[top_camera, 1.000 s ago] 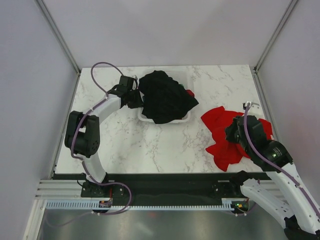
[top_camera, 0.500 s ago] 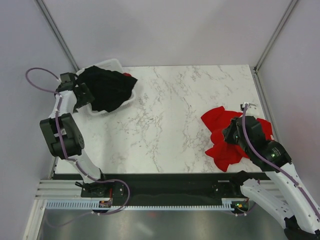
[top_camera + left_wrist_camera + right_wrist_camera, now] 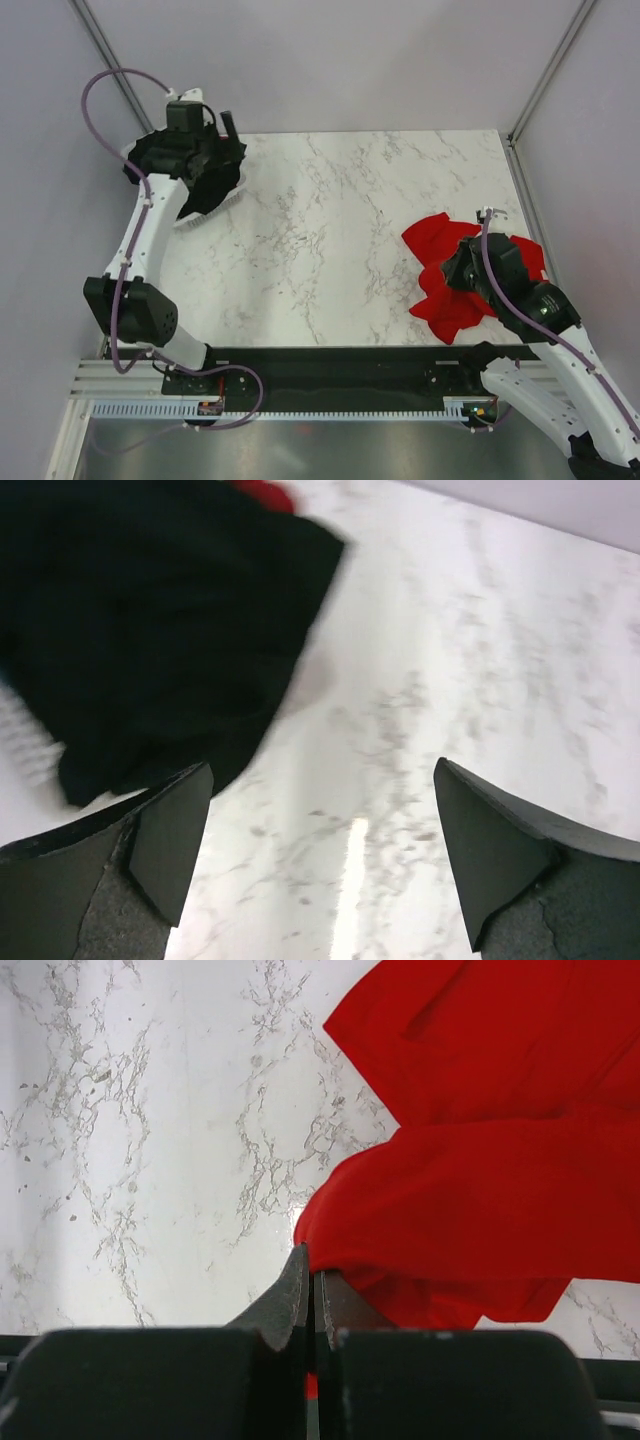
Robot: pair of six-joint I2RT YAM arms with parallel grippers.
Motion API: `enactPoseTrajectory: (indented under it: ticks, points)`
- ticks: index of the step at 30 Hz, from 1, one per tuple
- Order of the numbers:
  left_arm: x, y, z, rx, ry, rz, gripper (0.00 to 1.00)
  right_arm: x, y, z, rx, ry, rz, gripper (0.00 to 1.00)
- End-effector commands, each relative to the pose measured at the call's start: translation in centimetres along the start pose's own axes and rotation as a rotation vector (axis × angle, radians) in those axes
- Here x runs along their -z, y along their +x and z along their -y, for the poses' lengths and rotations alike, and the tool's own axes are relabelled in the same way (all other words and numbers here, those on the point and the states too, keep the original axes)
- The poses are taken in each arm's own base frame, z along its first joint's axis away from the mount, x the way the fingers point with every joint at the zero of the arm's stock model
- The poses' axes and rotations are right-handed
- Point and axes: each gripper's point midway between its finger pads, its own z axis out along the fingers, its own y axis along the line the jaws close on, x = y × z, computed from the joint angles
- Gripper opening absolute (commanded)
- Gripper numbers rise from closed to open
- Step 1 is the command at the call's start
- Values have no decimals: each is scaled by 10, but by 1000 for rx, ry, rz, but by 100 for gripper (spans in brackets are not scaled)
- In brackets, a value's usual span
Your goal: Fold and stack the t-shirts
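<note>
Left tool [image 3: 322,770] hangs at the far left corner of the tabletop [image 3: 330,230], its jaws spread wide with nothing between them but bare marble. From the wrist view the two dark fingers [image 3: 170,830] frame the veined white surface, and the black shirts [image 3: 150,630] lie just ahead and to one side of them, apart from both fingertips. From above, the black shirts sit heaped in a tub [image 3: 187,221] pushed into that corner, the fabric spilling over so that only slivers of the white rim show beside the arm. A red scrap [image 3: 265,492] peeks out at the far edge of the dark pile; I cannot tell what it belongs to. Across the tabletop, on the near right side, the right tool [image 3: 310,1260] is pinched closed on the red shirt [image 3: 480,1190], the fingers pressed together with a thin line of red caught between them. The gripped edge of the fabric is drawn up to the fingertips, and the cloth hangs back from there in loose folds. From above, the red shirt lies crumpled rather than flat, partly hidden under the right wrist, with its far part spread on the marble towards the right edge. The two piles are well apart, with open marble between them.
</note>
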Motion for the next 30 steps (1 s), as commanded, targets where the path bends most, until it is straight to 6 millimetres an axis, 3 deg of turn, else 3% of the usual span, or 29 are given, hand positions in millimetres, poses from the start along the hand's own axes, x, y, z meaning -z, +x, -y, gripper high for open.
enactPoseTrajectory:
  ticks: [1, 2, 3, 4, 5, 6, 7, 8, 9, 10, 11, 12, 13, 15, 18, 19, 20, 24, 25, 26, 28, 30]
  points:
    - [-36, 22, 63, -84, 159, -91, 97, 1, -4, -8, -20, -39, 11, 0]
    - [-40, 20, 85, -96, 198, -91, 96, 3, -3, -7, -20, -35, 9, 0]
    - [-69, 43, 92, -110, 189, -159, 96, 4, -2, -7, -22, -36, 8, 0]
    - [-79, 49, 101, -117, 197, -177, 96, 7, -2, -5, -24, -36, 12, 0]
    - [-86, 45, 117, -119, 218, -172, 96, 8, 0, -3, -25, -30, 6, 0]
    - [-112, 67, 121, -127, 208, -229, 96, 8, 2, -2, -24, -27, 2, 0]
    - [-125, 75, 128, -129, 208, -252, 96, 10, 2, -1, -27, -28, 4, 0]
    - [-130, 61, 141, -129, 227, -223, 96, 11, 6, 1, -26, -27, -9, 0]
    - [-155, 87, 140, -137, 202, -291, 96, 11, 8, 1, -33, -28, -10, 0]
    - [-163, 90, 142, -143, 190, -302, 96, 12, 10, 1, -34, -33, -14, 0]
    - [-166, 73, 153, -142, 200, -261, 96, 10, 13, 1, -33, -36, -25, 0]
    - [-175, 77, 153, -146, 185, -269, 96, 11, 14, 0, -38, -42, -30, 0]
    - [-189, 93, 145, -159, 137, -307, 96, 10, 16, -1, -36, -47, -41, 0]
    - [-194, 87, 139, -163, 100, -291, 97, 12, 18, -3, -32, -56, -58, 0]
    - [-195, 93, 105, -158, 7, -321, 97, 15, 17, -2, -16, -54, -63, 0]
    - [-195, 91, 84, -130, -39, -326, 97, 15, 16, -2, -16, -52, -58, 0]
    - [-187, 102, 66, -122, -69, -364, 96, 15, 17, -2, -15, -52, -60, 0]
    - [-153, 115, 1, -20, -163, -409, 95, 7, 18, -12, -18, -77, -89, 0]
    - [-144, 146, -28, 28, -197, -480, 95, 7, 16, -20, -21, -106, -95, 0]
    - [-127, 121, -28, 70, -158, -391, 95, 6, 13, -23, -18, -116, -98, 0]
    - [-109, 143, -47, 119, -146, -422, 95, 2, 7, -35, 0, -137, -119, 0]
    - [-87, 130, -44, 116, -120, -363, 96, -5, 3, -40, 42, -122, -155, 0]
